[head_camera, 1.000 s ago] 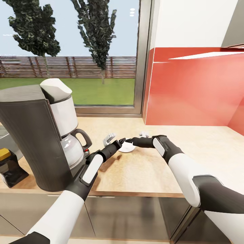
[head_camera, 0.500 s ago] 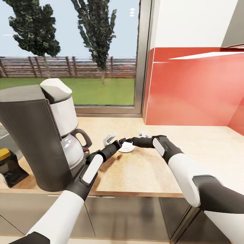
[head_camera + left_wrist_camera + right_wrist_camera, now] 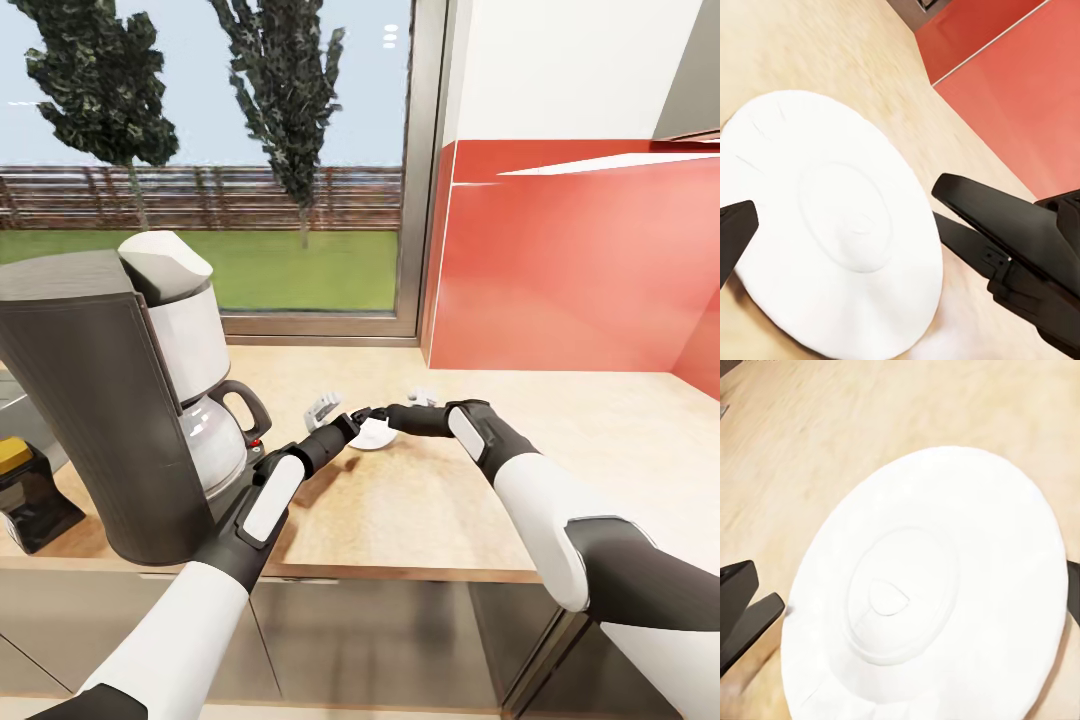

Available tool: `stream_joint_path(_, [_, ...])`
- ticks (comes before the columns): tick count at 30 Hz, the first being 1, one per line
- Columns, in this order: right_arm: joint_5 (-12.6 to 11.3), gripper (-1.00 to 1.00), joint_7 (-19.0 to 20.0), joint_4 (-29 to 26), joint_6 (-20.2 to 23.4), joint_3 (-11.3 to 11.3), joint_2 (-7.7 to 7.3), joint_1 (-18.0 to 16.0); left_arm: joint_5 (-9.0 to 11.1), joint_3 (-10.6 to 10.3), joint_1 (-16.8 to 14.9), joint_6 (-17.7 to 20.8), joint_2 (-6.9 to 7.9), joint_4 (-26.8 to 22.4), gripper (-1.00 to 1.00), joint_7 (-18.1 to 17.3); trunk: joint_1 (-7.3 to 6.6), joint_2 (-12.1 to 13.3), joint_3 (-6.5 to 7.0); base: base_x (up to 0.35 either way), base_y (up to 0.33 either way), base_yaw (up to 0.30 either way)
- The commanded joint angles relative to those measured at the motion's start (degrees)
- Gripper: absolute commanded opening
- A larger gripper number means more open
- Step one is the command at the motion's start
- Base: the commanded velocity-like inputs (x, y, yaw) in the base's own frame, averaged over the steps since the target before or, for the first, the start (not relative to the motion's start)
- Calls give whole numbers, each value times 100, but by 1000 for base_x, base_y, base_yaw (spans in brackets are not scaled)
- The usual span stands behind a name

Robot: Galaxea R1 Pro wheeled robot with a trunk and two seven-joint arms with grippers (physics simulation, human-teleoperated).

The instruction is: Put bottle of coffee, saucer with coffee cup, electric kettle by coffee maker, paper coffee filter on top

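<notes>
White saucer lay on the beige countertop a little way from the coffee maker, on its carafe side, w/ both arms meeting over it. Vs a second back almost nothing moved: the right forearm drifted a touch toward the maker, the saucer stayed put, the left arm looked frozen. My read: this was a handover or final set-down of the saucer, fine adjustment only, so the saucer step looked close to done but not released.

Left gripper sat w/ fingers spread apart, one dark tip at the plate's rim in its wrist cam; can't tell if it touched. Right gripper had its dark fingers at opposite edges of the saucer in its own cam; clamped or just straddling, can't tell.

Bottle of coffee w/ yellow lid sat half cut off on the maker's far side. Whether the saucer lay flat or slightly lifted was hard to judge, as grippers covered its rim in the head view
</notes>
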Motion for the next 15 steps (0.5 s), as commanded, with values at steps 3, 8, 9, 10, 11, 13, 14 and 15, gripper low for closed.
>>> stream_joint_path(3, [-19, 100, -27, 76, 69, 48, 0, -1, 58, -4, -6, 17, 0, -8, 100, 50, 0, -2, -7, 0, 0, 0])
stream_joint_path(8, [-20, 100, -27, 73, 69, 47, 0, 0, 58, -1, -4, 173, 0, 1, 100, 50, 0, -2, -7, 0, 0, 0])
stream_joint_path(9, [-20, 100, -27, 75, 69, 45, 1, 0, 58, 1, -4, 250, 0, 3, 100, 50, 0, -2, -7, 0, 0, 0])
stream_joint_path(10, [-20, 100, -27, 75, 69, 46, 1, -1, 58, 2, -4, 277, 0, 4, 100, 50, 0, -2, -7, 0, 0, 0])
stream_joint_path(11, [-20, 100, -27, 74, 69, 46, 1, -1, 58, 1, -4, 299, 0, 5, 100, 50, 0, -2, -7, 0, 0, 0])
stream_joint_path(13, [-20, 100, -27, 72, 69, 44, 1, 0, 58, -1, -4, 342, 0, 19, 100, 50, 0, -2, -7, 0, 0, 0])
stream_joint_path(14, [-20, 100, -27, 72, 69, 44, 1, 0, 58, -2, -5, 358, 0, 57, 100, 50, 0, -2, -7, 0, 0, 0])
stream_joint_path(15, [-20, 100, -27, 71, 69, 43, 1, 0, 60, -4, -5, 363, 0, 79, 100, 50, 0, -2, -7, 0, 0, 0])
